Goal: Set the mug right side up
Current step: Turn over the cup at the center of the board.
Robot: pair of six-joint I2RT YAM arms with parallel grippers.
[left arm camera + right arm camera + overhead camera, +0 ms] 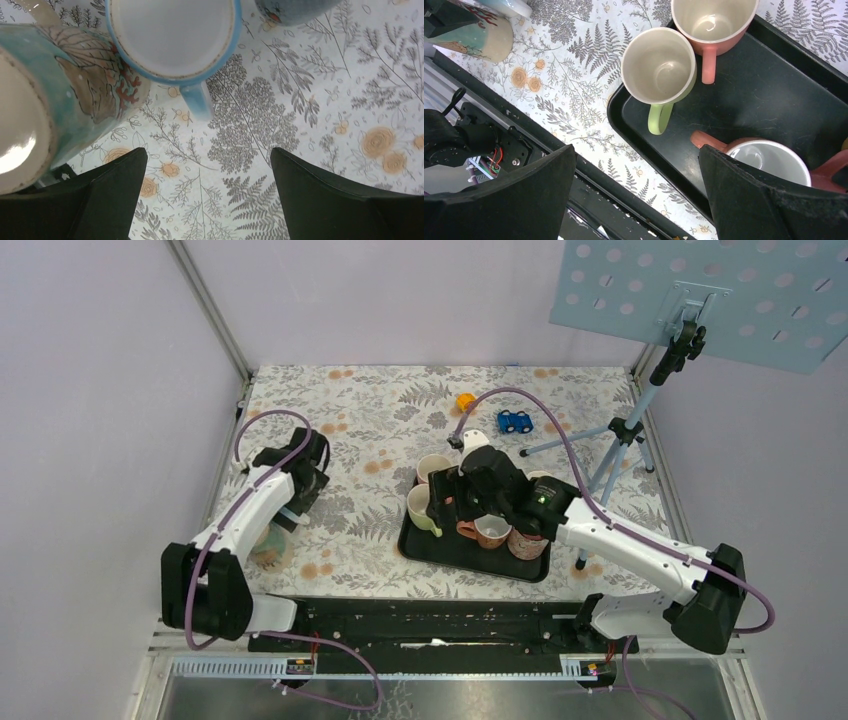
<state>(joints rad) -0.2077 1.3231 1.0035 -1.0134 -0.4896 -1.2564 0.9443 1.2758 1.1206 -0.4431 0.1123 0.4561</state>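
Observation:
A blue mug stands on the flowered tablecloth just ahead of my left gripper. A flat pale face ringed in blue is turned up at me, and its handle points toward my fingers. A teal leaf-patterned mug with a beige end sits close at the left; I cannot tell which way up it is. From above, it shows beside the left arm. My left gripper is open and holds nothing. My right gripper is open above the left part of the black tray.
On the tray stand a green mug, a pink mug and a reddish mug, all mouth up. A grey-blue mug sits beyond the blue one. A tripod, a blue toy car and an orange piece are at the back right.

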